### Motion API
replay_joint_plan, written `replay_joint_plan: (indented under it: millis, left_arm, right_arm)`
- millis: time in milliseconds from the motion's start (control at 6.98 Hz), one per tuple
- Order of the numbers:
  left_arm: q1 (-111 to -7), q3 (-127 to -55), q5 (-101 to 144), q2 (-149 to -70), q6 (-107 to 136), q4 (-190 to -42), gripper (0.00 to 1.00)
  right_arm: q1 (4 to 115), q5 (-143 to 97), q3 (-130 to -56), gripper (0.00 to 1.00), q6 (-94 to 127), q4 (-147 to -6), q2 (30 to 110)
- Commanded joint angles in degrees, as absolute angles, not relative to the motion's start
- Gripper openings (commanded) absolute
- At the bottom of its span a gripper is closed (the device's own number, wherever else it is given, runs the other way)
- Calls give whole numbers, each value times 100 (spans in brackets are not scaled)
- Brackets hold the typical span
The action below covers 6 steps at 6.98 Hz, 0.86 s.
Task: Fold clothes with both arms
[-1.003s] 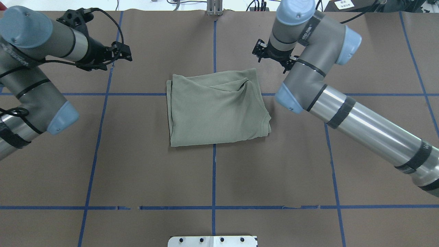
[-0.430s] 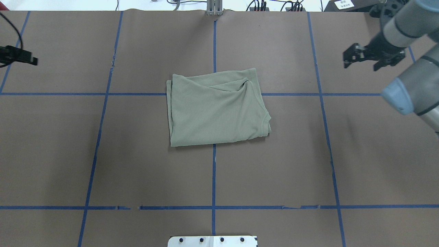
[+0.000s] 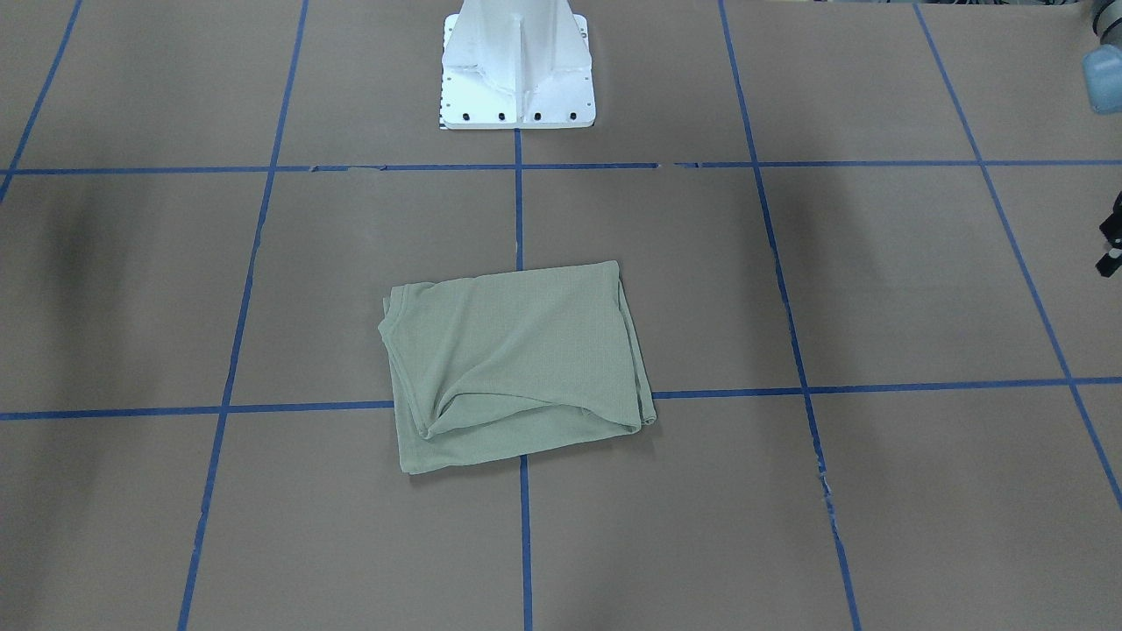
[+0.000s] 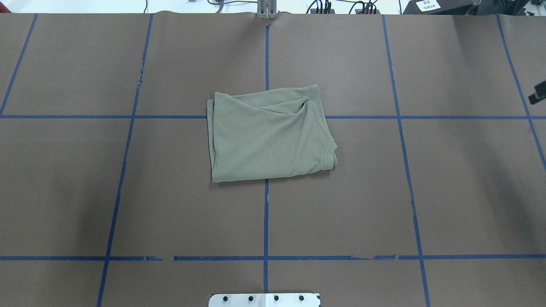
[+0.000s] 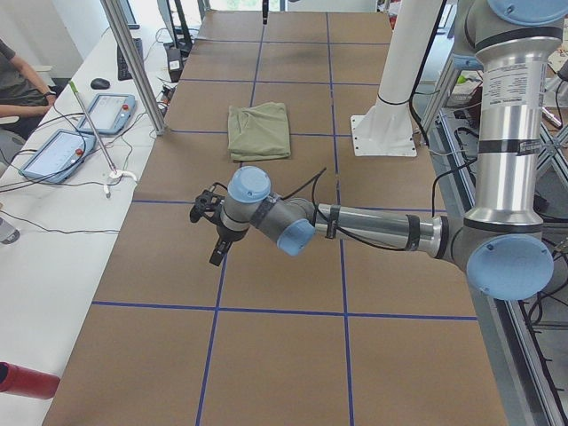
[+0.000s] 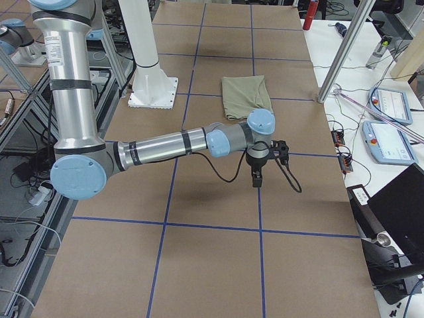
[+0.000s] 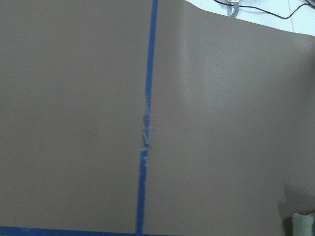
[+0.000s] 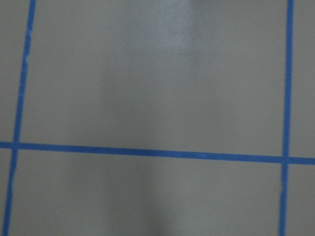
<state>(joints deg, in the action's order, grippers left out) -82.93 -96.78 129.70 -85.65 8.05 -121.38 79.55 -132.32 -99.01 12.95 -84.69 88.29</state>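
Note:
The clothes, one pale green shirt (image 4: 271,134), lie folded into a rough rectangle at the table's middle, with a crease near the far edge and the ribbed collar at the right corner; nothing touches them (image 3: 517,364). Both arms are drawn far out to the sides. The left gripper (image 5: 216,250) hangs over bare table well short of the shirt (image 5: 259,130). In the front-facing view only a black sliver of it (image 3: 1111,247) shows. The right gripper (image 6: 256,179) points down near the table's right end, a sliver (image 4: 536,96) at the overhead edge. Both are open.
Blue tape lines grid the brown table. The white pedestal base (image 3: 517,88) stands on the near side of the shirt. Side benches hold teach pendants (image 5: 58,151) (image 6: 387,106), cables and metal posts (image 5: 133,67). A person's arm (image 5: 22,89) rests at the left bench.
Both arms swung outward from beside the shirt, away from each other, and left the overhead view but for a sliver of the right gripper. The shirt has not moved.

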Motion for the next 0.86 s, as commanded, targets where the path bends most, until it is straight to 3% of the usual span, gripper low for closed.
replay_joint_plan:
  millis: [0, 716]
  left_arm:
    - [-8647, -9659, 12929, -8009, -897, -12015, 100]
    - [-8780, -9466, 12577, -8139, -194, -11962, 100]
  right_arm:
    - [8480, -13271, -9853, 100, -310, -8473, 9525]
    - [8596, -13148, -9765, 100, -334, -8402, 9536]
